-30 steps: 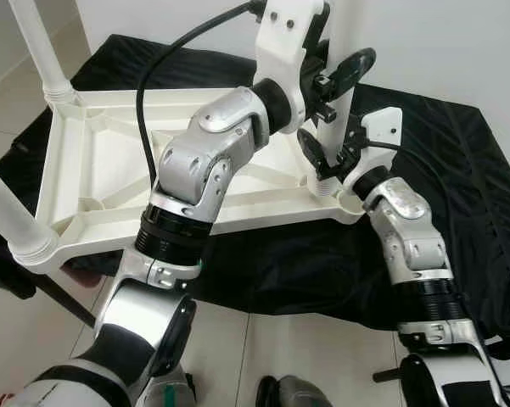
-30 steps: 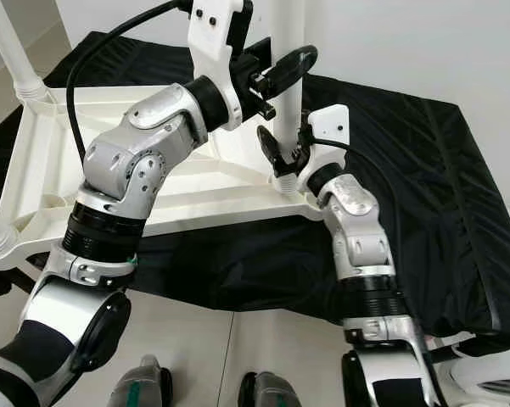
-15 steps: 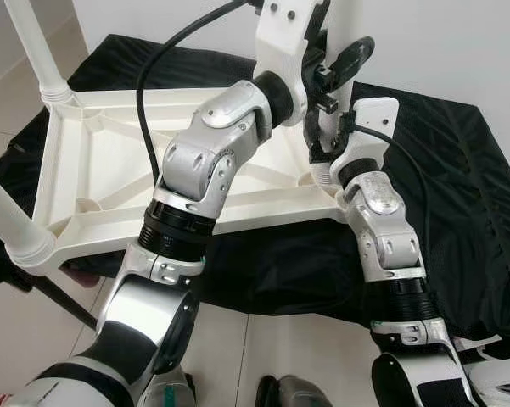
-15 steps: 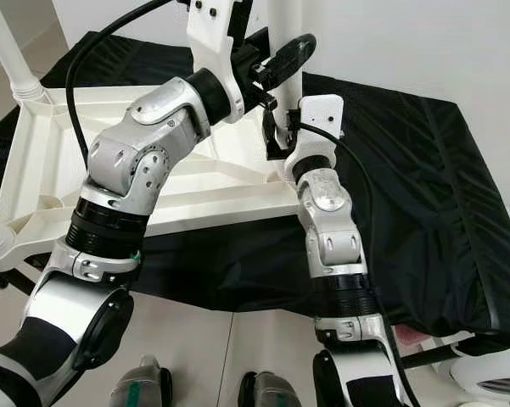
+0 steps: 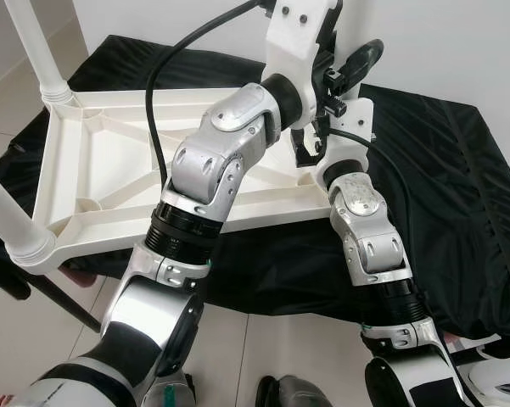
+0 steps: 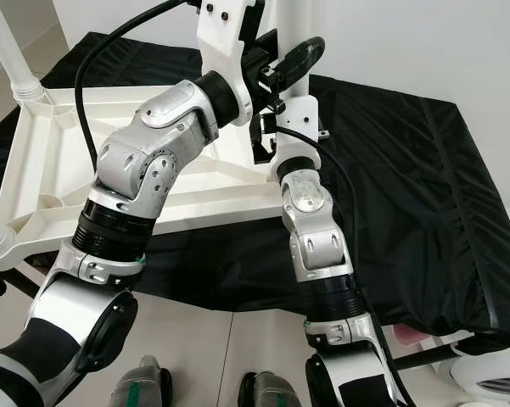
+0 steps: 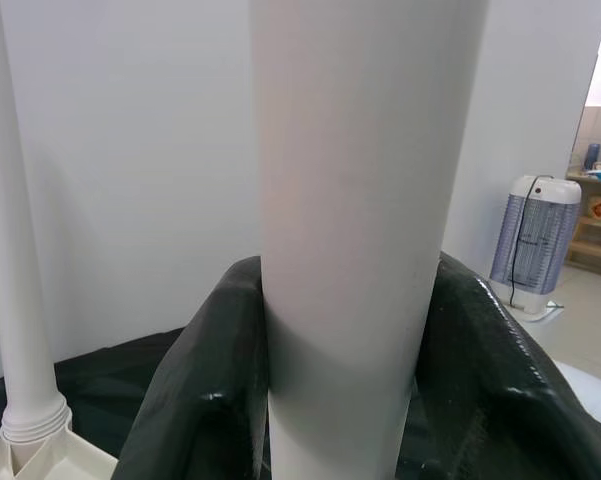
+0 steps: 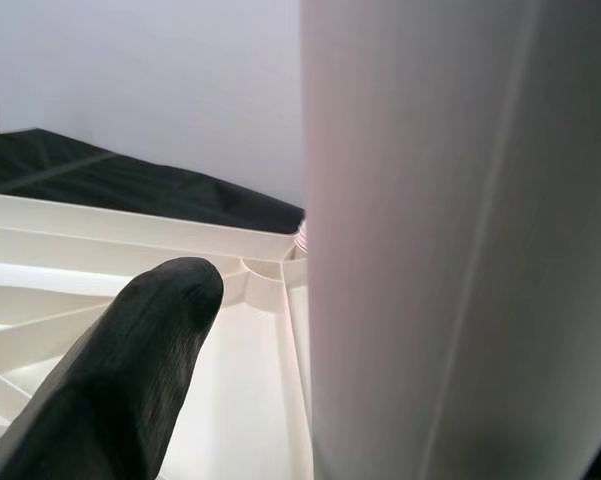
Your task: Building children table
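Tabletop point(image 5: 110, 170) lies upside down on black cloth point(image 5: 441, 186), w/ legs upright at 4 corners. Left gripper point(image 7: 345, 400) clamped round white leg point(image 7: 355, 220) at the cloth-side corner, fingers point(image 7: 195, 400) hugging both sides. Right gripper point(image 5: 316, 144) lower on same leg, near its socket; one finger point(image 8: 120, 370) beside leg, can't tell if closed.

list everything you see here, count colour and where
table top: 1, white, upside down on the cloth
table legs: 4, white, upright in its corner sockets
cloth: 1, black, spread under the table top
appliance: 1, white and blue, on the floor by the far wall
left end effector: black fingers on both sides of the near-right leg
right end effector: low on that same leg, by its socket
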You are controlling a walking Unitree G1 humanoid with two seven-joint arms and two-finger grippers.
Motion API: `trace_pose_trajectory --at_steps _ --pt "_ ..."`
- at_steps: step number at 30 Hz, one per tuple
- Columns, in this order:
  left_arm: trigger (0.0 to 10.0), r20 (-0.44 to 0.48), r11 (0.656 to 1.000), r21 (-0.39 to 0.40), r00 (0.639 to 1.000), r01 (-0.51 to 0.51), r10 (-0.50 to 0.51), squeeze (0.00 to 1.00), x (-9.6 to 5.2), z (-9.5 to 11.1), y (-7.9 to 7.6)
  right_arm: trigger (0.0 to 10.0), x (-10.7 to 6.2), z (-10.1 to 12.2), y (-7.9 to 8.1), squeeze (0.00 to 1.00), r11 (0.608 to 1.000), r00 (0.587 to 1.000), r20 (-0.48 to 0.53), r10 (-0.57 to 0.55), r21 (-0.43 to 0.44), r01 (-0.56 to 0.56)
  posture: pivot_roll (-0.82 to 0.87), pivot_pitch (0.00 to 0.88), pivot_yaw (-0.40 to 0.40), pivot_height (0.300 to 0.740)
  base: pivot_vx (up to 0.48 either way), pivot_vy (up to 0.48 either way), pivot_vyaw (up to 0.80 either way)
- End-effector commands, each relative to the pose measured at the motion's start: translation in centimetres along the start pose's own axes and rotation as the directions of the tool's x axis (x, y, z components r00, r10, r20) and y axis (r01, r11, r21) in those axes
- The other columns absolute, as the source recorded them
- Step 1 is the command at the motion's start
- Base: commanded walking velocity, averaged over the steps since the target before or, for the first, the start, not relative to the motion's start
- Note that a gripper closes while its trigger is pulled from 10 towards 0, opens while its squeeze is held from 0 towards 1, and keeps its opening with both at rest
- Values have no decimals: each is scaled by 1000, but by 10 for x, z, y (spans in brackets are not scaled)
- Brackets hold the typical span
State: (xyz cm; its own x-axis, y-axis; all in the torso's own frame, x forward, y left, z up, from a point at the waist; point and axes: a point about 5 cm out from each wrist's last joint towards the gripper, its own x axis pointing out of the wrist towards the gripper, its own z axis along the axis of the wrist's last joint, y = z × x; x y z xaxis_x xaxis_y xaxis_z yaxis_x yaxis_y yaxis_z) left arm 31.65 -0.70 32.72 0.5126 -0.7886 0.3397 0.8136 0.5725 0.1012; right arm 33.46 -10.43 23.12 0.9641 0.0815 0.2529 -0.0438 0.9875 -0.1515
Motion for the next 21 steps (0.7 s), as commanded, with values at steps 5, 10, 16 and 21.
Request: trace_pose_trajectory --at_steps 5,10,16,21 --pt "10000 1 1000 18 1000 5 -5 0 3 -1 -5 10000 -3 2 -8 0 994 994 -34 -102 -29 101 55 16 -86 740 0 0 0" --pt "10000 0 1000 23 1000 -10 10 0 4 -2 -3 10000 -5 0 -17 0 973 973 -55 -224 -62 220 56 18 -87 740 0 0 0" --pt "10000 3 1000 25 1000 -15 15 0 4 -2 -3 8392 -7 -1 -18 0 966 965 -65 -253 -64 249 57 23 -87 740 0 0 0" --pt "10000 5 1000 25 1000 -17 17 0 4 -1 -2 4980 -8 -1 -18 0 967 965 -67 -252 -67 248 56 26 -87 740 0 0 0"
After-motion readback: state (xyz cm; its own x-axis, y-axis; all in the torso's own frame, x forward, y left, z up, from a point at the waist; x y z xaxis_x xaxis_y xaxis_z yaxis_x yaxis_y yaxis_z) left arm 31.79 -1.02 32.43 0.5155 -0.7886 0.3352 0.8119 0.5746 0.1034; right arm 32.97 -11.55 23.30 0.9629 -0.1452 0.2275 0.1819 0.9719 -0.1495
